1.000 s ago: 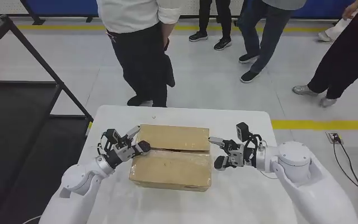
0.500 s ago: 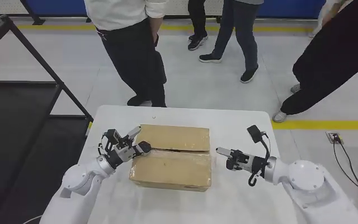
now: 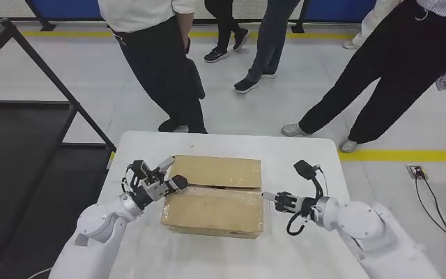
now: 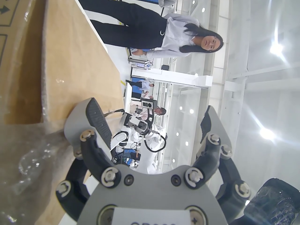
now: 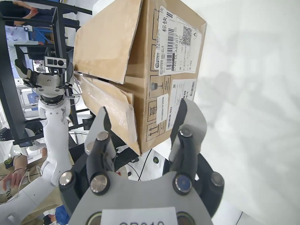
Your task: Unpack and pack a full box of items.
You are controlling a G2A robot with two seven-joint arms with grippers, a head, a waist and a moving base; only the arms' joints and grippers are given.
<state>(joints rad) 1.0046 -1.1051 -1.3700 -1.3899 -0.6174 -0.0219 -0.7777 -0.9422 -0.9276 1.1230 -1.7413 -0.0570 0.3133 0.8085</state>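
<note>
At table ctr, before you: the cardboard box (image 3: 214, 199) sits flat on the white table (image 3: 300, 150), long side running across, w/ an arm at each short end. You're looking at a plain brown carton. Both top flaps are folded down and meet at a lengthwise seam. The far flap is bare cardboard. The near flap carries crinkled clear tape, most wrinkled toward the ends. In the right wrist view the flaps don't lie flush: the far one rides a little higher at that end, w/ a dark slit under its edge. That end wall bears white shipping labels w/ barcodes and a QR square, plus printed handling symbols lower down.

Your left gripper (image 3: 173, 174) is at the box's left end, level w/ the seam, fingers spread wide. One pad (image 4: 98, 120) sits right beside the taped flap edge; contact can't be confirmed. Your right gripper (image 3: 270, 200) is at the opposite end about level w/ the seam, fingers likewise parted. Its wrist view frames the box's corner btwn them; touching or just short, can't tell.
</note>
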